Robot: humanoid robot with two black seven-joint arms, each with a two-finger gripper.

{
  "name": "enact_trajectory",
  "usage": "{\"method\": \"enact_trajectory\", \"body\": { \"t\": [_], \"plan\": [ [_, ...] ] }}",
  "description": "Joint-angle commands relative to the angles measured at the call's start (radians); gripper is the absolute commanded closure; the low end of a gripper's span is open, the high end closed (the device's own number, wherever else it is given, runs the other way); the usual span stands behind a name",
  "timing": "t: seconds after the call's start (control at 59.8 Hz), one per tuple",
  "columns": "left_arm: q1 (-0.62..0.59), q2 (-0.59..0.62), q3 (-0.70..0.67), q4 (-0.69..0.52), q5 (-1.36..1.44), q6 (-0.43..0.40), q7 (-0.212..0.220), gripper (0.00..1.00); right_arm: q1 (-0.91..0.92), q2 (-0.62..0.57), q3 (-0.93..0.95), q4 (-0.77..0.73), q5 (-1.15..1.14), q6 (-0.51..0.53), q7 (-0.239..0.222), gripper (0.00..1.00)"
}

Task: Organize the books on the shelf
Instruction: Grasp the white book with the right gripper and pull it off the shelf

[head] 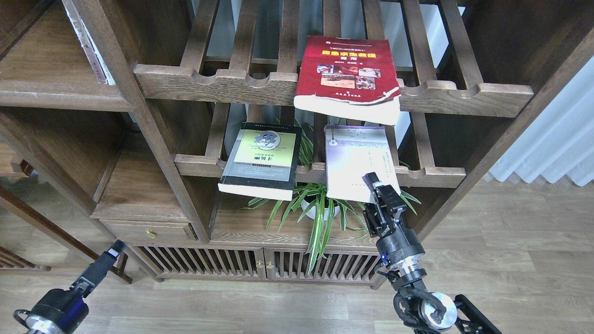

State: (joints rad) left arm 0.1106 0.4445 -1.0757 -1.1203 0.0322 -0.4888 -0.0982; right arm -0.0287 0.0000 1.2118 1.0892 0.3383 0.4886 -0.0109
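Note:
A thick red book (349, 74) with small photos lies on the upper slatted rack and overhangs its front rail. A black-bordered book with a yellow-green panel (262, 160) and a pale lavender-white book (355, 157) lie side by side on the lower slatted rack, both overhanging. My right gripper (377, 188) is at the lavender book's front right edge, with one finger (371, 178) over the cover; the other finger does not show clearly. My left gripper (110, 254) is low at the left, away from the books. A flat solid dark-brown shelf (55, 95) with a rounded front edge is at the upper left.
A potted spider plant (320, 206) stands on the solid board below the lower rack, just left of my right arm. Another solid board (139, 195) sits above a drawer at the lower left. Slatted cabinet doors (232, 264) are at the bottom. A white curtain (557, 139) hangs at the right.

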Motion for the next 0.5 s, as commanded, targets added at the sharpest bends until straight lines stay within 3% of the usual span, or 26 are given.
{"method": "enact_trajectory", "body": {
  "t": [0.0, 0.485],
  "plan": [
    [0.000, -0.003, 0.002, 0.008, 0.000, 0.000, 0.000, 0.00, 0.001, 0.000, 0.003, -0.014, 0.001, 0.000, 0.000, 0.96],
    [-0.006, -0.055, 0.014, 0.077, 0.000, 0.000, 0.002, 0.00, -0.238, 0.000, -0.055, 0.127, 0.007, 0.000, -0.017, 0.96]
  ]
}}
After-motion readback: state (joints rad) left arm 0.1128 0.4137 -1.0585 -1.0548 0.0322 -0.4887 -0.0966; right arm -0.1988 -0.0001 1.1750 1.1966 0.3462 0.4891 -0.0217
